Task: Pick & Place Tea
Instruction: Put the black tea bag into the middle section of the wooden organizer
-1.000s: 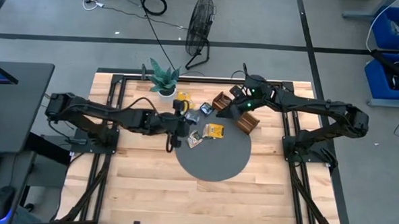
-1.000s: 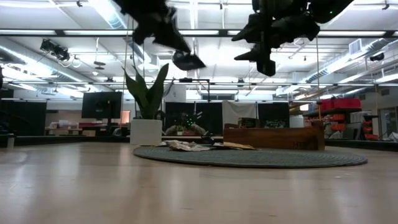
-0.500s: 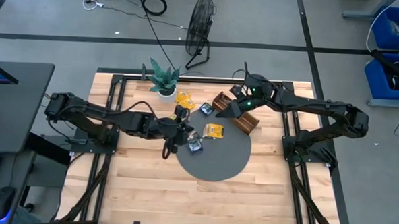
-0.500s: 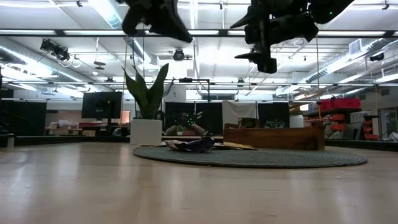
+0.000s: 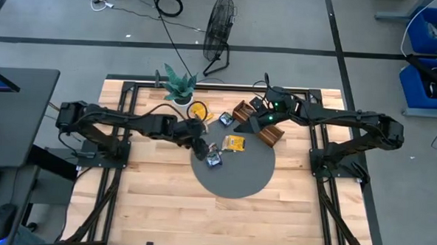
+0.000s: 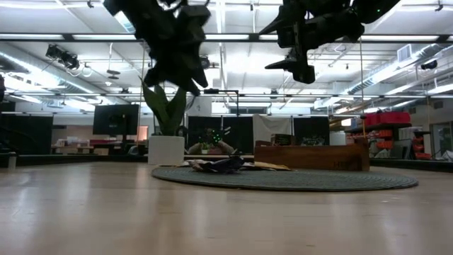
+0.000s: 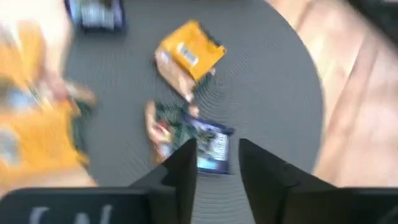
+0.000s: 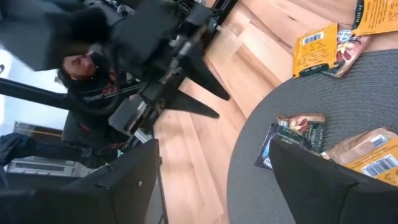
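Several tea packets lie flat around the round grey mat [image 5: 238,179]: a yellow one [image 5: 234,143], a dark blue one [image 5: 214,160] resting partly on another packet, a dark one [image 5: 224,119], and a yellow one [image 5: 198,107] on the wood beside the mat. My left gripper [image 5: 200,144] hangs open over the mat's left edge. In its wrist view [image 7: 217,168] the dark blue packet [image 7: 211,149] shows between the fingertips. My right gripper [image 5: 250,118] hovers open above the wooden tray [image 5: 263,126], holding nothing [image 8: 214,155].
The brown compartment tray [image 6: 311,156] stands at the mat's far right. A potted plant [image 5: 179,85] sits at the table's far edge, left of the packets. A fan [image 5: 219,34] stands on the floor beyond the table. Bare wood lies toward the near edge.
A dark packet that hung from my left gripper a second ago has fallen and now lies on the mat's left part, on top of the packets there. My left gripper has since come lower over that spot.
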You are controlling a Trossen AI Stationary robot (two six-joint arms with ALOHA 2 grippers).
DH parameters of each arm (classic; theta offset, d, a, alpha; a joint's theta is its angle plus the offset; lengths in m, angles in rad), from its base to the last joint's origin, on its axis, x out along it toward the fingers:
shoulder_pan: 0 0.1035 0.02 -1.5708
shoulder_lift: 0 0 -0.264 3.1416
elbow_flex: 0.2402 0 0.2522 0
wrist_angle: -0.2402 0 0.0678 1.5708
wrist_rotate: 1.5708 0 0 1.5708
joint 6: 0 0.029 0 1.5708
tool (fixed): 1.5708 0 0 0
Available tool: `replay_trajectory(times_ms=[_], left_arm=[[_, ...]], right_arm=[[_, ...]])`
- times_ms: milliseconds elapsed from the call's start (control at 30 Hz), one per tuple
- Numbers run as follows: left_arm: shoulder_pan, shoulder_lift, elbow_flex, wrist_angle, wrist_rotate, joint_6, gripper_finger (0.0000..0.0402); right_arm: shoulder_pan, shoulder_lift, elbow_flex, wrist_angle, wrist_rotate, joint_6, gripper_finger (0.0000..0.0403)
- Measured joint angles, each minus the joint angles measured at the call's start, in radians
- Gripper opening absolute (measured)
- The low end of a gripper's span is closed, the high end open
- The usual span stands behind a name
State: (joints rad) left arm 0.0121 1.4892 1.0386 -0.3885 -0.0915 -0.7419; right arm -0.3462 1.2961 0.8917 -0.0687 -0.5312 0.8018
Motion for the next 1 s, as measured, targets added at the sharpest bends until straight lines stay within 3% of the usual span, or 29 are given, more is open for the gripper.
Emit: replay_trajectory(times_ms=[167,333,567,833,1000], left_arm=[[-0.023,0.065,0.0,-0.029,-0.006,-0.202,0.0185],[-0.09,0.128,-0.001,-0.056,-0.132,-0.293,0.0213],[-0.148,0.185,0.0,-0.049,-0.222,-0.544,0.021],[-0.151,0.282,0.001,0.114,-0.217,-0.668,0.0209],[-0.16,0.319,0.0,0.096,-0.222,-0.744,0.0209]], right_arm=[[0.0,0.0,0.0,-0.002,0.001,-0.018,0.0308],[0.001,0.0,0.0,-0.011,0.001,-0.046,0.0308],[0.001,0.0,0.0,-0.055,0.002,-0.091,0.0308],[0.002,0.0,0.0,-0.065,0.0,-0.128,0.0308],[0.002,0.0,0.0,-0.083,-0.004,-0.139,0.0308]])
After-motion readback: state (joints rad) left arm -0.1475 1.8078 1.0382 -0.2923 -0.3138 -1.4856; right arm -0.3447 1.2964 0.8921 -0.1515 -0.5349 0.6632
